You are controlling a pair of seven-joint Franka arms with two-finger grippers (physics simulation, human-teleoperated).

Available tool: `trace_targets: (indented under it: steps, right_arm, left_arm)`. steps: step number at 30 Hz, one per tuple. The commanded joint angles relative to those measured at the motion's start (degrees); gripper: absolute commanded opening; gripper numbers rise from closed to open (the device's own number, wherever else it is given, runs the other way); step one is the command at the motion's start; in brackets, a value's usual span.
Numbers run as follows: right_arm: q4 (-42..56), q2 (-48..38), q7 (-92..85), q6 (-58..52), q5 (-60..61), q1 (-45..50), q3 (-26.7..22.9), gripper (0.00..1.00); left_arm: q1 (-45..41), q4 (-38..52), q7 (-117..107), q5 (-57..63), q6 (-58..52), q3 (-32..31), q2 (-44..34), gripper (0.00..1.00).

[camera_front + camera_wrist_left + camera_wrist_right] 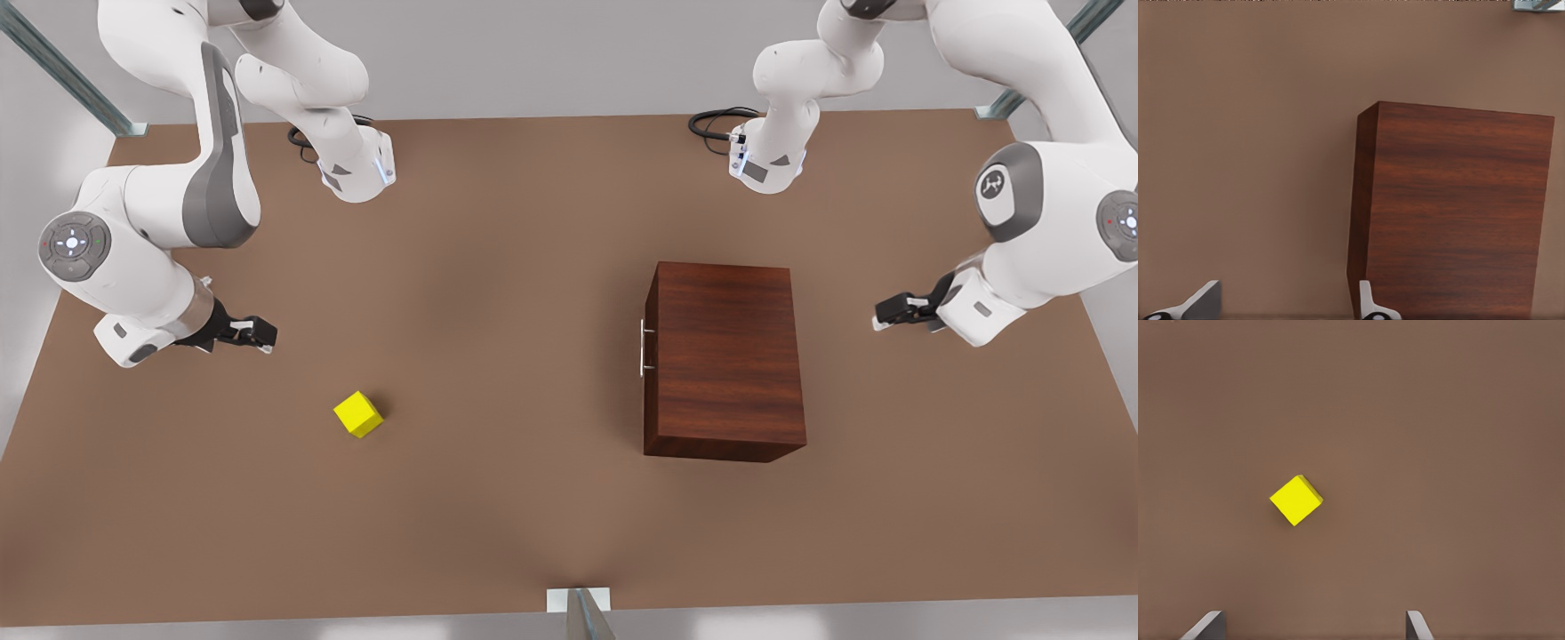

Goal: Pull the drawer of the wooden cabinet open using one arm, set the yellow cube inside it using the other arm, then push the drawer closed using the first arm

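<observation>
The wooden cabinet (725, 360) (1451, 213) stands right of the table's middle in the front view. Its drawer (652, 391) is closed, its silver handle (642, 348) facing the front view's left. The yellow cube (358, 414) (1296, 500) lies on the table at the front view's left. My left gripper (885, 316) (1286, 310) hovers open at the front view's right, a little beyond the cabinet's back side. My right gripper (258, 336) (1313, 628) hangs open at the front view's left, apart from the cube and holding nothing.
The brown table (498, 293) spreads wide between cube and cabinet. Both arm bases (356, 173) (766, 164) with black cables stand at the far edge. A metal post (580, 613) sits at the near edge.
</observation>
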Motion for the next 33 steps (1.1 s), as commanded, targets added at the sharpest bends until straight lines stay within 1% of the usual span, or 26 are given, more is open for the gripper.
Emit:
trace_targets:
  steps: [1, 3, 5, 6, 9, 11, 12, 13, 14, 16, 18, 20, 21, 23, 31, 33]
  right_arm:
    - [0.0, 0.0, 1.4, 0.1, 0.0, 0.0, 0.0, 1.00]
    - [0.0, 0.0, 1.3, 0.0, 0.0, 0.0, 0.1, 1.00]
    - [0.0, 0.0, 1.3, 0.0, 0.0, 0.0, 0.1, 1.00]
    - [0.0, 0.0, 1.3, 0.0, 0.0, 0.0, 0.1, 1.00]
    - [0.0, 0.0, 1.4, 0.0, 0.0, 0.0, 0.1, 1.00]
    - [0.0, 0.0, 1.3, 0.0, 0.0, 0.0, 0.0, 1.00]
    - [0.0, 0.0, 1.3, 0.0, 0.0, 0.0, 0.0, 1.00]
    - [0.0, 0.0, 1.3, 0.0, 0.0, 0.0, 0.0, 1.00]
    - [0.0, 0.0, 1.4, 0.0, 0.0, 0.0, 0.1, 1.00]
    - [0.0, 0.0, 1.3, 0.0, 0.0, 0.0, 0.0, 1.00]
    - [0.0, 0.0, 1.3, 0.0, 0.0, 0.0, 0.0, 1.00]
    - [0.0, 0.0, 1.3, 0.0, 0.0, 0.0, 0.1, 1.00]
    - [0.0, 0.0, 1.3, 0.0, 0.0, 0.0, 0.0, 1.00]
    - [0.0, 0.5, 1.3, 0.0, -0.1, 0.1, 0.1, 1.00]
    - [0.0, 0.5, 1.3, 0.0, -0.1, 0.1, 0.1, 1.00]
    - [0.0, 0.5, 1.3, 0.0, -0.1, 0.1, 0.1, 1.00]
  left_arm:
    - [-0.2, 0.6, 4.5, -0.1, 0.6, -0.1, 0.1, 1.00]
    - [-0.5, 4.5, 4.1, -0.6, 0.6, -0.1, 1.1, 1.00]
    - [-1.6, 4.2, 4.1, 1.4, 1.1, -0.3, 2.8, 1.00]
    - [-7.1, 4.3, 1.6, 6.5, 1.6, -0.4, 3.0, 1.00]
    - [-22.4, 4.7, -20.9, 9.1, 0.9, -0.5, 5.7, 1.00]
    - [-30.0, 6.0, -29.9, 12.0, -0.8, -0.4, 8.2, 1.00]
    - [-32.6, 7.0, -33.9, 14.0, -3.4, -0.5, 9.5, 1.00]
    - [-35.7, 7.5, -37.3, 15.0, -3.4, -0.5, 10.8, 1.00]
    - [-38.4, 10.2, -42.3, 15.2, -3.4, -0.5, 13.5, 1.00]
    - [-41.4, 14.2, -44.2, 16.7, -2.9, -0.4, 18.4, 1.00]
    - [-42.2, 18.5, -48.8, 17.7, -2.7, -0.5, 23.5, 1.00]
    - [-42.9, 17.8, -51.7, 17.8, -2.4, -0.5, 25.0, 1.00]
    - [-43.8, 17.7, -53.6, 20.4, -1.1, -0.5, 26.2, 1.00]
    - [-43.8, 17.7, -54.7, 20.6, 0.9, -0.3, 27.5, 1.00]
    - [-45.3, 17.2, -61.6, 23.5, 2.9, -0.2, 30.7, 1.00]
    - [-45.8, 17.1, -61.9, 26.1, 3.2, -0.3, 31.3, 1.00]
